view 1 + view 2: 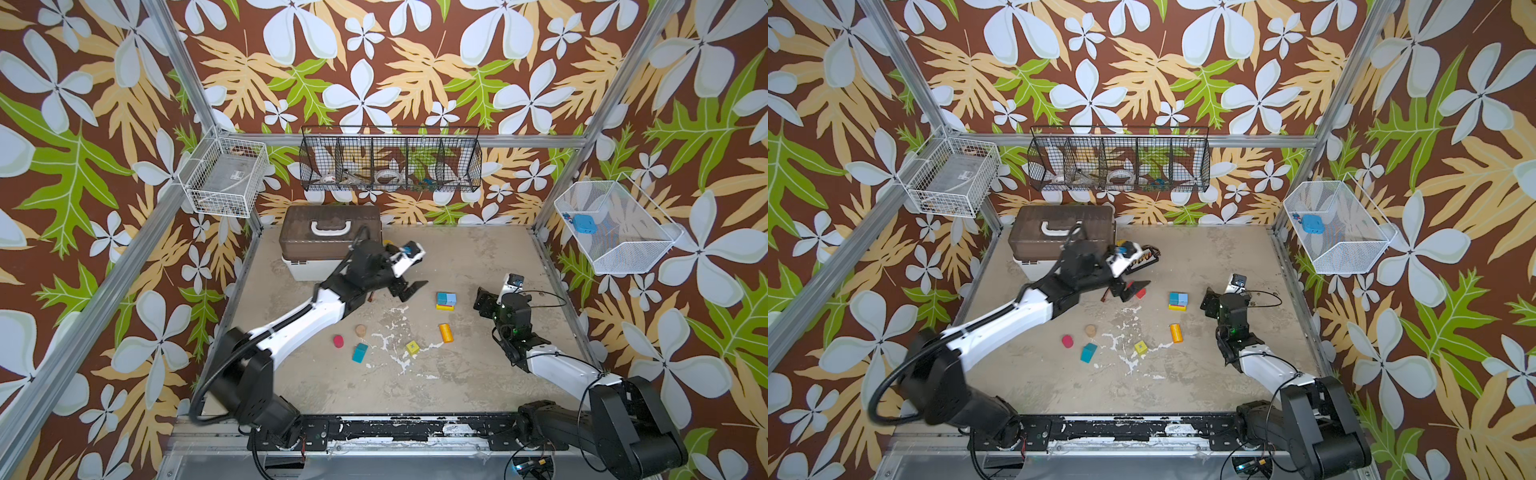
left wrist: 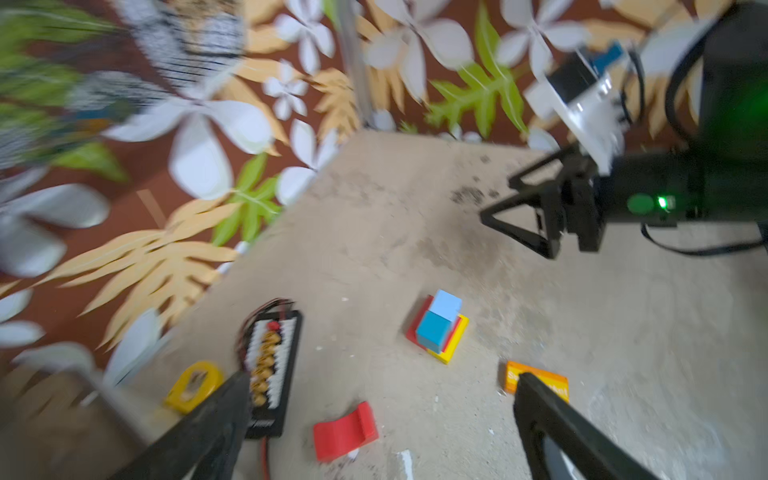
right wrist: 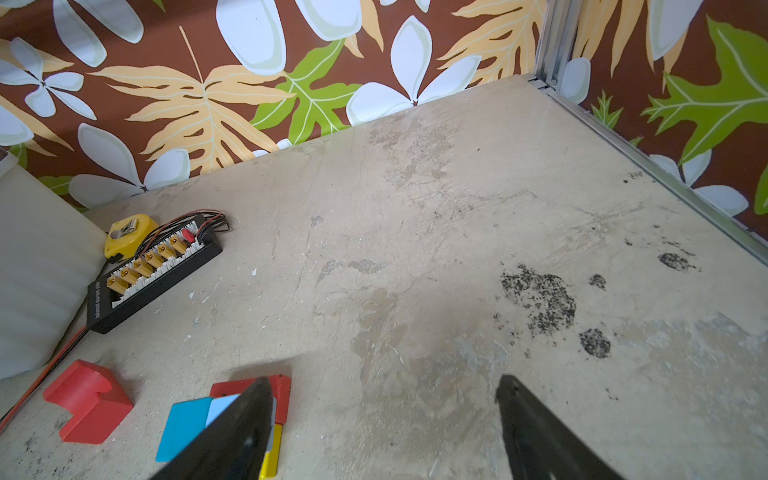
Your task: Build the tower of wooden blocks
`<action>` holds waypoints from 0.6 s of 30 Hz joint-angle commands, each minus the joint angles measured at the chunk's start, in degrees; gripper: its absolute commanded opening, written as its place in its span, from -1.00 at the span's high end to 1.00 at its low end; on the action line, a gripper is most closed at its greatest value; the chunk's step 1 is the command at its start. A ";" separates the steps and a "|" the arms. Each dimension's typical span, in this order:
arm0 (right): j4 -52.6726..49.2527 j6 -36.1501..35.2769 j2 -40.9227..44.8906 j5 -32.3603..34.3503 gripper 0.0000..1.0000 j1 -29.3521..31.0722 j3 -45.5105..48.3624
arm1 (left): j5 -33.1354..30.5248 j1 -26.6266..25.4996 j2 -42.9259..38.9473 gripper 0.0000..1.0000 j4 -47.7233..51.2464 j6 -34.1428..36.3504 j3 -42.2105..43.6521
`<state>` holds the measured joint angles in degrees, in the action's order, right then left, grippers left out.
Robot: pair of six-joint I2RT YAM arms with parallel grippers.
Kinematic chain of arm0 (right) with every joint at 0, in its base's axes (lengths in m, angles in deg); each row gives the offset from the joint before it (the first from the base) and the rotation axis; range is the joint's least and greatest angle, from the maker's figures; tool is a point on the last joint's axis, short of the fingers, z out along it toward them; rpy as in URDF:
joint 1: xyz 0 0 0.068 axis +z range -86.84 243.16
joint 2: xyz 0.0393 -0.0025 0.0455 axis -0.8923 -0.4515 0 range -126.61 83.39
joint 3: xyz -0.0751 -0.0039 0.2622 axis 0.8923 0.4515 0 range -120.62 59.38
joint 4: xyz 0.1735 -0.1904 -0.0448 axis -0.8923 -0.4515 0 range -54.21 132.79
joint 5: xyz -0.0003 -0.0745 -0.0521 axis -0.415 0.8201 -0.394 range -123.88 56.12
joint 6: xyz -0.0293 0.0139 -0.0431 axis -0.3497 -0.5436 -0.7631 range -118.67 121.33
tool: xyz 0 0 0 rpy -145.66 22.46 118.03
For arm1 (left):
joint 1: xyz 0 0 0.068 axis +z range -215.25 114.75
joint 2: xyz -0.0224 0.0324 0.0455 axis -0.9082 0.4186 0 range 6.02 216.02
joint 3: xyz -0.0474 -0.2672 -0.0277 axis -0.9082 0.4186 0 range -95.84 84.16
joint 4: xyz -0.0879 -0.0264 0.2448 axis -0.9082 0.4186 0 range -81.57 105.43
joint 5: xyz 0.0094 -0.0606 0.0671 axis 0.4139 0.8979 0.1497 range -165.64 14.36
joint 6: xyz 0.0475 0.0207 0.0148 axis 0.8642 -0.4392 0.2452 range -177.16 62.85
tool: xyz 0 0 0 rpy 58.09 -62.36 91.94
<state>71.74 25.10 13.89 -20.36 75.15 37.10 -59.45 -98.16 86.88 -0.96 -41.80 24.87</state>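
Starting with the largest: item one? (Clerk)

Item 1, worn beige tabletop (image 1: 478, 257); everything stands on it. Item 2, brown-lidded white case (image 1: 332, 232), pushed to the back left, clear of the work. (Checker)

Claws? (Clerk)

Item 3, left gripper (image 1: 411, 289): jaws spread wide, empty, hanging over the red arch block (image 1: 1140, 293), which I judge the likely next pick. Item 4, right gripper (image 1: 484, 303): jaws apart, nothing between them, standing just beside the tower without touching it. (Checker)

Non-task goods? (Clerk)

Item 5, black connector board (image 3: 153, 274), and item 6, yellow tape measure (image 3: 129, 235), both beside the case. (Checker)

The tower itself? (Clerk)

Item 7, tower (image 1: 446, 301), mid-table between the two grippers: yellow flat base, red layer, two blue cubes side by side on top. Flat pieces lie lowest for a broad footing, I judge; barely begun. (Checker)

Loose stock? (Clerk)

Orange cylinder (image 1: 445, 332), teal house-shaped block (image 1: 360, 352), yellow-green cube (image 1: 412, 347), pink cylinder (image 1: 338, 340), tan cylinder (image 1: 360, 330), lying apart toward the front, within reach of either arm. (Checker)

Any lettering? (Clerk)

White print on the orange cylinder, half hidden behind a finger, unreadable. White print on the board's edge, too small. A cross mark on the cube. (Checker)
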 commanded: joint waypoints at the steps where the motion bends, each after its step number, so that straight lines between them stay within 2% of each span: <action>1: 0.58 0.14 0.15 1.00 -0.69 0.13 -0.15 | -7.65 6.85 -15.01 -0.99 -20.37 -23.02 17.87; 4: 0.52 0.07 0.19 1.33 -0.70 0.38 -0.12 | -20.76 12.70 -30.21 -0.99 -26.88 -33.36 35.91; 5: 0.55 -0.08 0.12 1.50 -0.69 0.51 -0.24 | -22.82 14.29 -34.16 -0.99 -26.68 -35.01 39.61; 8: 0.41 -0.45 -0.19 2.43 -0.68 1.37 -0.56 | -23.14 18.31 -42.13 -0.99 -24.28 -36.03 47.37; 12: 0.07 -1.76 -0.73 5.11 -0.68 3.89 -1.12 | -29.57 18.96 -41.46 -0.99 -26.84 -34.18 53.41; 14: -0.07 -2.14 -1.17 5.47 -0.69 4.39 -1.45 | -35.37 19.31 -39.36 -0.99 -26.70 -38.57 53.89; 17: -0.64 -2.14 -1.70 5.36 -0.69 4.45 -1.89 | -35.98 19.50 -37.44 -0.99 -26.51 -41.52 54.15; 18: -0.64 -2.12 -1.61 5.37 -0.69 4.38 -1.93 | -36.22 19.43 -36.37 -0.99 -29.59 -42.49 56.23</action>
<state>71.42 23.61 12.43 -16.18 79.41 35.57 -91.28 -78.86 49.00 -25.87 -79.66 79.34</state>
